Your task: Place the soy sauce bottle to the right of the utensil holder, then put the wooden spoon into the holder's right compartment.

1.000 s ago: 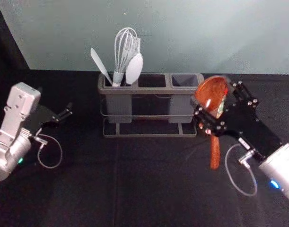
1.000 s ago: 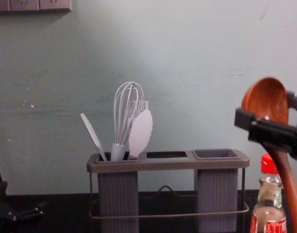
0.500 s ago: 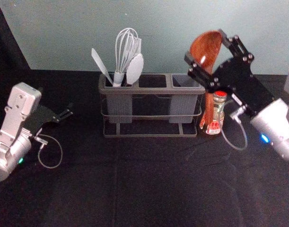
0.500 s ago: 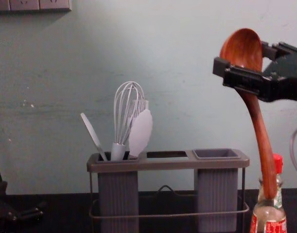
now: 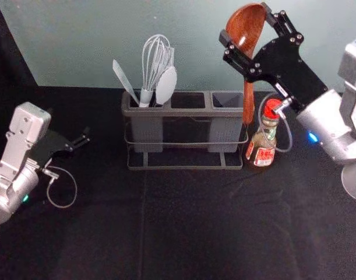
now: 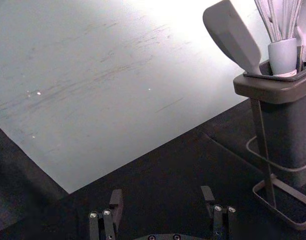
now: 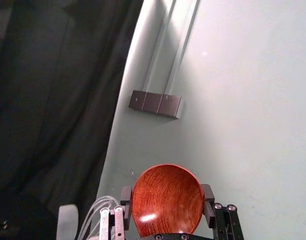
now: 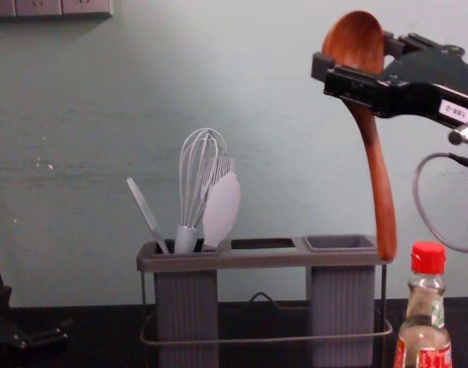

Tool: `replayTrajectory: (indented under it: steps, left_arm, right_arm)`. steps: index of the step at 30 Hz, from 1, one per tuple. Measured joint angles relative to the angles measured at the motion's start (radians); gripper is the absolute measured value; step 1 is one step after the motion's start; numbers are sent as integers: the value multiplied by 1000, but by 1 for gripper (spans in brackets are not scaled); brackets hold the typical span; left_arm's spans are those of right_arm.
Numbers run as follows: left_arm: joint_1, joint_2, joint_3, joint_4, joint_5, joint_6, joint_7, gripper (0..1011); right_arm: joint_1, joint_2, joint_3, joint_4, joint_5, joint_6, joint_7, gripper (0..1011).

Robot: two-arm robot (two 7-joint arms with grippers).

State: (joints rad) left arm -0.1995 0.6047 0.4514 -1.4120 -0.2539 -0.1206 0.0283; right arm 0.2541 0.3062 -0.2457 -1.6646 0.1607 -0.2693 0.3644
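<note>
My right gripper (image 5: pixel 245 32) is shut on the bowl of the wooden spoon (image 5: pixel 248 105), high at the right, with the handle hanging down. In the chest view the handle tip of the spoon (image 8: pixel 381 207) overlaps the right end of the utensil holder (image 8: pixel 264 259). In the right wrist view the spoon bowl (image 7: pixel 168 197) sits between both fingers of the right gripper (image 7: pixel 167 200). The soy sauce bottle (image 5: pixel 264 137) stands upright just right of the holder (image 5: pixel 186 111). My left gripper (image 5: pixel 84 138) stays parked at the left, open and empty; the left wrist view shows the left gripper (image 6: pixel 163 195) likewise.
A whisk (image 5: pixel 148 64) and white utensils stand in the holder's left compartment. The middle and right compartments (image 8: pixel 341 243) have nothing standing in them. Behind the dark table (image 5: pixel 183 227) rises a pale wall (image 5: pixel 96 46).
My right gripper has carried the spoon upward and somewhat left, from in front of the bottle to above the holder's right end. The left arm and the bottle have stayed put.
</note>
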Motion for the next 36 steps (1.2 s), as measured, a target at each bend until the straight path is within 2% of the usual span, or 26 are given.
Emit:
replayTrajectory:
  steps: [5, 12, 26, 36]
  left_arm:
    - [0, 0, 0, 0, 0, 0, 0, 1011]
    - [0, 0, 0, 0, 0, 0, 0, 1011]
    - [0, 0, 0, 0, 0, 0, 0, 1011]
    - [0, 0, 0, 0, 0, 0, 0, 1011]
  right_arm:
    - [50, -27, -10, 65, 3, -34, 0, 837]
    - [93, -59, -13, 130, 3, -76, -9, 837]
    - [137, -116, -10, 265, 15, -174, -6, 837]
    - [153, -144, -10, 358, 52, -282, 48, 837]
